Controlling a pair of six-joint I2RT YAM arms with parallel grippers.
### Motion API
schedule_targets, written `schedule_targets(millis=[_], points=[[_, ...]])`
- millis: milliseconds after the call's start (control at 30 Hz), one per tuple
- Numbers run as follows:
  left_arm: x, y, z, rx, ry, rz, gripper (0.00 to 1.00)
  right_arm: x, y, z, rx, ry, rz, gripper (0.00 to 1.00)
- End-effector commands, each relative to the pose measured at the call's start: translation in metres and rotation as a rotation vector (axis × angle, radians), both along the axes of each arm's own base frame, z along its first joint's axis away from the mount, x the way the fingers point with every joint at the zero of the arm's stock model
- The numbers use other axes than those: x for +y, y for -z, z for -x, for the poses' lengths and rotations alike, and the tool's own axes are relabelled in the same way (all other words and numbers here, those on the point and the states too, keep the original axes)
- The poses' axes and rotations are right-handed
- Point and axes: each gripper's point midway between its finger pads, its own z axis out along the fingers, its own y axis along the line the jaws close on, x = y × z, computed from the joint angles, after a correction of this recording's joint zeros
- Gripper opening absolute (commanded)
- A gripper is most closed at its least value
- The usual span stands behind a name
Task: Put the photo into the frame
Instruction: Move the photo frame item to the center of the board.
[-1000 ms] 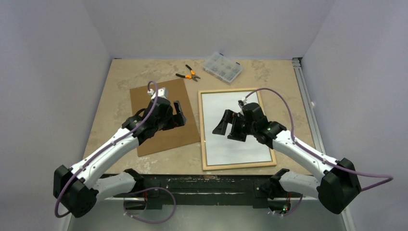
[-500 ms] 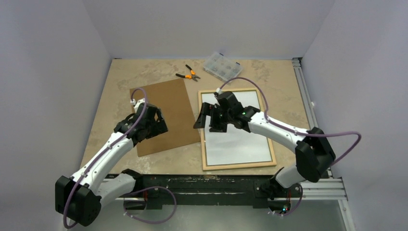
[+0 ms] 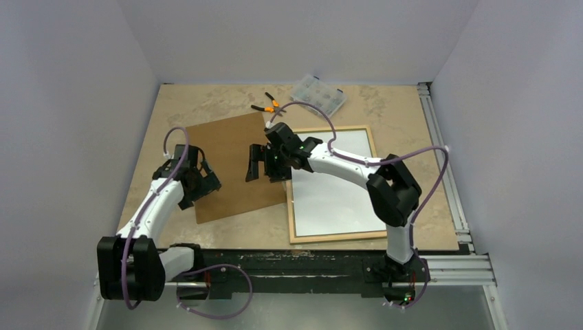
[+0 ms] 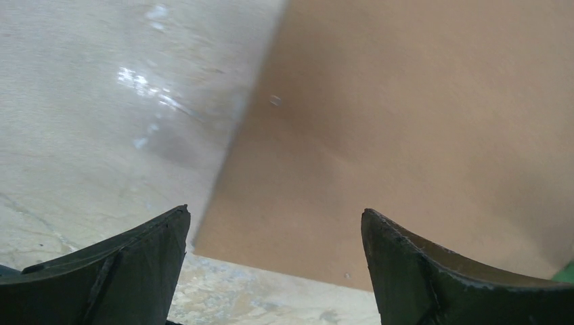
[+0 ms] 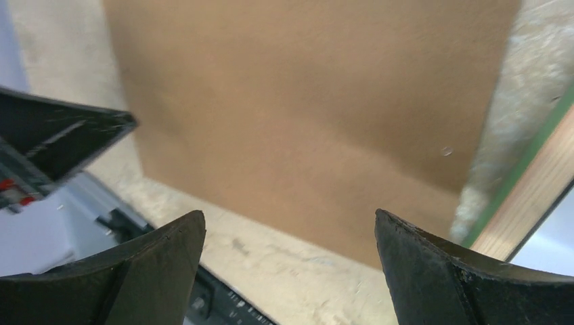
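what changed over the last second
The right gripper swung left, from above the photo in the frame to over the right side of the brown backing board. The left gripper drew back left to the board's left edge. Both are open and hold nothing. The board, frame, photo, pliers and parts box did not move.

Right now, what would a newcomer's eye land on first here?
Two robot hands hover open over a brown board left of centre: the left hand above its left edge, the right hand above its right edge. Beside the board on the right lies a pale wooden frame with the photo inside, white back up. Orange-handled pliers and a clear box sit at the back.
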Motion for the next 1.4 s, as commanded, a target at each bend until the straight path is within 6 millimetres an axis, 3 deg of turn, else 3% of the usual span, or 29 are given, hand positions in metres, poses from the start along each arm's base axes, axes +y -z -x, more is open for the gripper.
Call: schedule_targets(millis=[0, 167, 367, 667, 1000, 1200, 1367], points=[[0.019, 0.015, 0.002, 0.038, -0.087, 0.054, 0.94, -0.015, 0.011, -0.019, -0.054, 0.031, 0.149, 0.94], [0.028, 0.025, 0.005, 0.049, -0.128, 0.052, 0.94, -0.032, 0.031, -0.025, -0.075, 0.058, 0.278, 0.94], [0.021, 0.032, -0.001, 0.048, -0.103, 0.100, 0.94, -0.045, 0.045, -0.025, -0.076, 0.070, 0.340, 0.94], [0.001, 0.034, -0.006, 0.014, -0.059, 0.204, 0.93, -0.021, 0.065, -0.009, -0.013, 0.005, 0.283, 0.93], [-0.009, 0.032, -0.006, -0.020, -0.050, 0.257, 0.93, -0.004, 0.067, 0.004, -0.009, -0.042, 0.257, 0.92], [-0.021, 0.021, -0.008, -0.076, -0.027, 0.316, 0.92, 0.024, 0.038, 0.021, 0.022, -0.121, 0.046, 0.92], [-0.035, 0.022, -0.007, -0.099, -0.019, 0.400, 0.91, 0.031, -0.010, 0.029, -0.005, -0.142, -0.074, 0.91]])
